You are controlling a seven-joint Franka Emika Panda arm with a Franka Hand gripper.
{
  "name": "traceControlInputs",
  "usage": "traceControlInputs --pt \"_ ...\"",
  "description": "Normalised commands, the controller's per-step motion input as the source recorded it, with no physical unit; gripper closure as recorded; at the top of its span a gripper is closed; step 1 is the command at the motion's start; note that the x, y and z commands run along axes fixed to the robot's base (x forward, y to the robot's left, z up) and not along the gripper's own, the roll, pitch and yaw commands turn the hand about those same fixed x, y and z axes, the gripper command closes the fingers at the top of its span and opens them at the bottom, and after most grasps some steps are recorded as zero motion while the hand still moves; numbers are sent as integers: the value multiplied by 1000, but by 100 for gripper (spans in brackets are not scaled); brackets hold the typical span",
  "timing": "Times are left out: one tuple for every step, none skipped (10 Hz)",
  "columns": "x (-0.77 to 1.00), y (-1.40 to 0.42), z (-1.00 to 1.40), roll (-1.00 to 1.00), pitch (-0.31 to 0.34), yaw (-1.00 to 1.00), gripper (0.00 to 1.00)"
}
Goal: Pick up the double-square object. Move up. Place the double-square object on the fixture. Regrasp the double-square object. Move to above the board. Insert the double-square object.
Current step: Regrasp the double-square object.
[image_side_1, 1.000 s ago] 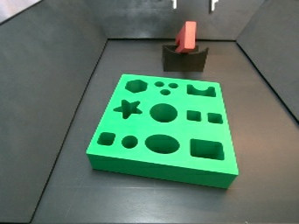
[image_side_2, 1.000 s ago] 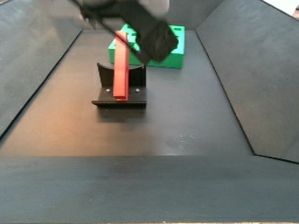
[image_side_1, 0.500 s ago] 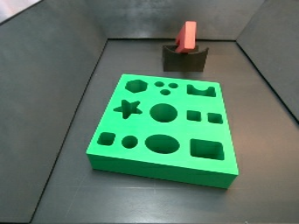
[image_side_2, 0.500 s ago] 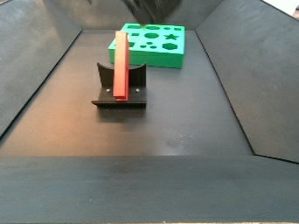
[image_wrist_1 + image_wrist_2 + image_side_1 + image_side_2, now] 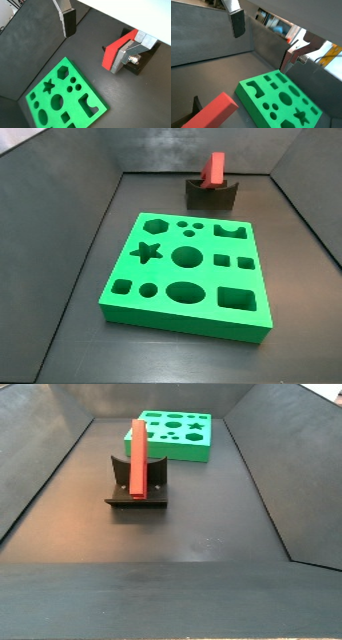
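Note:
The red double-square object point(image 5: 213, 169) stands upright in the dip of the dark fixture point(image 5: 211, 196) at the far end of the floor. It also shows in the second side view point(image 5: 136, 456) on the fixture point(image 5: 138, 492). The green board point(image 5: 187, 273) lies flat on the floor, apart from the fixture. My gripper point(image 5: 100, 37) is high above, out of both side views, open and empty. In both wrist views its fingers point(image 5: 67, 20) stand wide apart, with the red piece point(image 5: 115, 50) and the board point(image 5: 63, 97) far below. The second wrist view shows my gripper point(image 5: 264, 40), the piece point(image 5: 214, 112) and the board point(image 5: 281, 100).
Dark sloping walls point(image 5: 80, 218) enclose the black floor point(image 5: 174, 544) on the sides. The fixture stands near the far wall in a side view point(image 5: 211, 196).
My gripper has risen out of both side views; one second ago it was still at the top edge above the fixture. The red piece stays on the fixture.

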Motion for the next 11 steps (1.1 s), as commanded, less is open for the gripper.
traceControlInputs --pt "-23 -113 19 1000 28 17 0" --pt "-18 -36 19 1000 27 17 0" --pt "-13 -47 4 1000 23 18 0" --pt "-8 -38 5 1000 20 18 0" --pt "-6 -26 6 1000 17 19 0" --pt "2 -22 5 1000 15 20 0" --pt "6 -21 5 1000 15 22 0" --pt "5 -20 3 1000 19 22 0" --pt "8 -18 4 1000 26 25 0" --pt "21 -21 4 1000 32 27 0" --pt "28 -24 -2 1000 37 27 0"
